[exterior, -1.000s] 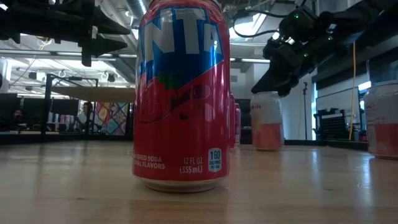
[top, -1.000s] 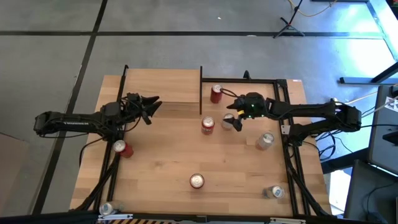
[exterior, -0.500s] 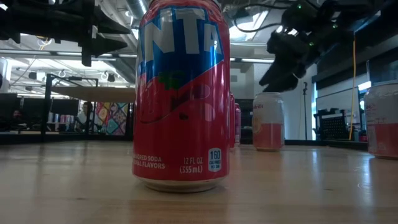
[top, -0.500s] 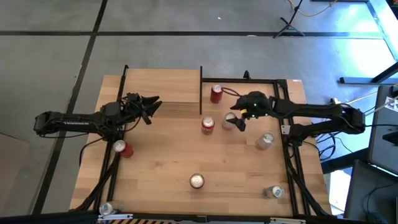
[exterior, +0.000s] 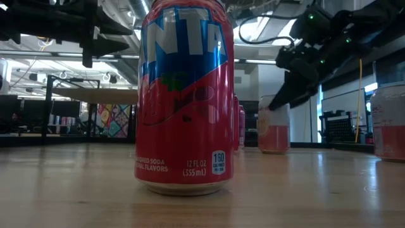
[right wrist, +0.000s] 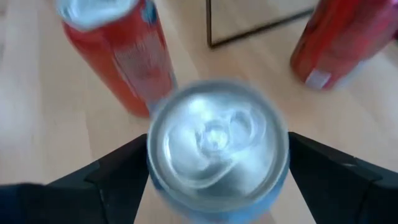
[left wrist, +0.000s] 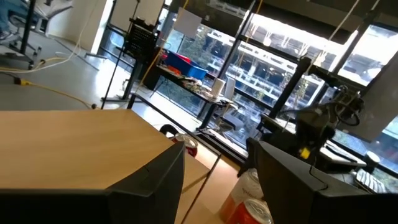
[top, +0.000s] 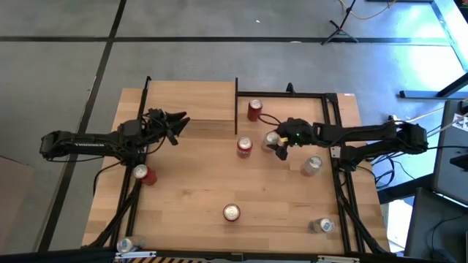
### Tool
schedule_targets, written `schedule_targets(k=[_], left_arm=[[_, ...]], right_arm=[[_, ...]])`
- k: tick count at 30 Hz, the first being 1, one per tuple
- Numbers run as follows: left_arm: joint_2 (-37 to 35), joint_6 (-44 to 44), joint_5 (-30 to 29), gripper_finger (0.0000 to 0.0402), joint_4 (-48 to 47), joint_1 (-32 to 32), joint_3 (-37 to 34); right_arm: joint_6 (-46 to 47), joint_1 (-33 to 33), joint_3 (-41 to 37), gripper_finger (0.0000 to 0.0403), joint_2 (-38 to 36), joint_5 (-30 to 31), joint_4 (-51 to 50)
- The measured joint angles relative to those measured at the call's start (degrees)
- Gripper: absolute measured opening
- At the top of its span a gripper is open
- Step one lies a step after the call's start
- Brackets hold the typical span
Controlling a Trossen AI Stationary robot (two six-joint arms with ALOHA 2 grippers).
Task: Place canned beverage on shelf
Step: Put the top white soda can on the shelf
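Note:
A pale silver-and-pink can stands upright on the table right of centre; it also shows in the low view and the right wrist view. My right gripper is open over it, its fingers on either side of the can's top. The shelf, a raised light-wood board with black posts, stands at the far left and carries nothing. My left gripper is open and empty, hovering by the shelf's near edge. My right gripper comes at the pale can from above, slanting from the table's right, with one finger at each side of the can's rim. Whether the fingers touch the can, I cannot tell. The can stands upright on the table.
Red cans stand nearby, one to the can's left and one toward the far edge. More cans stand at the near middle, the left, the right and the near corners. A black frame runs along the right side.
My right gripper has come down and a little toward the table's near edge, until its open fingers stand around the pale can's top. The can has stayed upright where it was.

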Motion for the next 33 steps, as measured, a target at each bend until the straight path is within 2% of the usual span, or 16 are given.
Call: schedule_targets(k=[5,8,11,14,16,20,24,29,33], left_arm=[[0.0,0.0,0.2,0.0188,0.2,0.0,0.0],[0.0,0.1,0.2,0.0188,0.7,0.0,0.0],[0.0,0.0,0.2,0.0188,0.9,0.0,0.0],[0.0,-0.1,0.2,0.0188,1.1,0.0,0.0],[0.0,-0.7,0.2,0.0188,0.7,0.0,0.3],[0.0,-0.9,0.4,0.0188,-2.7,0.0,2.8],[0.0,-0.9,2.3,0.0188,-11.1,0.0,6.6],[0.4,-1.0,5.2,0.0188,-22.5,0.0,13.1],[0.4,-0.9,6.2,0.0188,-27.0,0.0,17.3]], right_arm=[[-0.7,0.0,-0.4,0.0351,2.3,0.4,2.9],[-0.6,0.0,-0.3,0.0343,3.2,-1.4,6.3],[-0.4,0.0,0.4,0.0311,3.5,-2.6,6.3],[-1.6,0.0,2.5,0.0269,3.1,-2.9,2.3],[-3.8,0.0,4.8,0.0269,2.7,-3.6,-1.0],[-7.9,-0.2,11.9,0.0269,2.3,-5.8,-8.9],[-11.0,-0.2,21.7,0.0269,2.3,-9.1,-16.6],[-14.3,-1.8,34.8,0.0269,3.3,-8.6,-21.9],[-13.3,-5.7,47.3,0.0269,7.6,-7.9,-24.6]])
